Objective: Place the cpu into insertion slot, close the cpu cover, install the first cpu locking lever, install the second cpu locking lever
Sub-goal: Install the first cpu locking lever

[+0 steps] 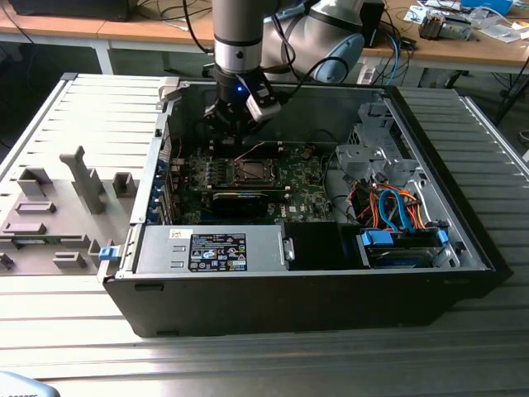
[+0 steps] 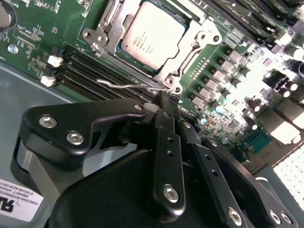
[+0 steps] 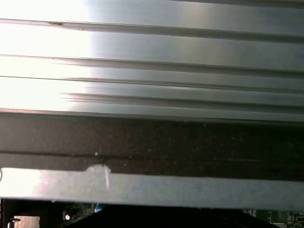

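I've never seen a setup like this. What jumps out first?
An open computer case lies on a ribbed metal table, with the robot arm reaching down into it. In the second wrist view, the black gripper, fingers together, hovers beside the cpu, which sits in the insertion slot with the cpu cover down around it.

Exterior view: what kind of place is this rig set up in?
Likely an electronics lab or workshop: an open computer case lies on a ribbed metal table, with wooden benches strewn with cables behind.
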Robot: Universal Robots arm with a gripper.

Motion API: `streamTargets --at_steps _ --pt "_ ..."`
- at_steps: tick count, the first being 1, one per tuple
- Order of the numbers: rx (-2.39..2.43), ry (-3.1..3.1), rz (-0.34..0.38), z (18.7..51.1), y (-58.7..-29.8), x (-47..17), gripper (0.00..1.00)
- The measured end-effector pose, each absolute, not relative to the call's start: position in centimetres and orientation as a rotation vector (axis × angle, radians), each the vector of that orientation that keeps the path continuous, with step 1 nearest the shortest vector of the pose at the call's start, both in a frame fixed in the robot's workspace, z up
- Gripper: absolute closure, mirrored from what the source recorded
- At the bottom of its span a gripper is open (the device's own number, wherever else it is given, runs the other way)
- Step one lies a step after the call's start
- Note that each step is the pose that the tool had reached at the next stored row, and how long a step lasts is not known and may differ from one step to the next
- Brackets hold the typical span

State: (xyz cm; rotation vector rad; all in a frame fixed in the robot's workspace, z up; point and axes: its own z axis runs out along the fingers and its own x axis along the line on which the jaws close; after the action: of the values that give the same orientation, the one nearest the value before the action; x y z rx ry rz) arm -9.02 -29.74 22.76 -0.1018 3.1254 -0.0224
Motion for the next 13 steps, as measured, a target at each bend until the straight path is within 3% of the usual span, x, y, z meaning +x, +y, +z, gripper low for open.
streamTargets --at_steps 13 --pt "-0.130 3.124 -0.022 21.8 -29.4 -7.4 0.89"
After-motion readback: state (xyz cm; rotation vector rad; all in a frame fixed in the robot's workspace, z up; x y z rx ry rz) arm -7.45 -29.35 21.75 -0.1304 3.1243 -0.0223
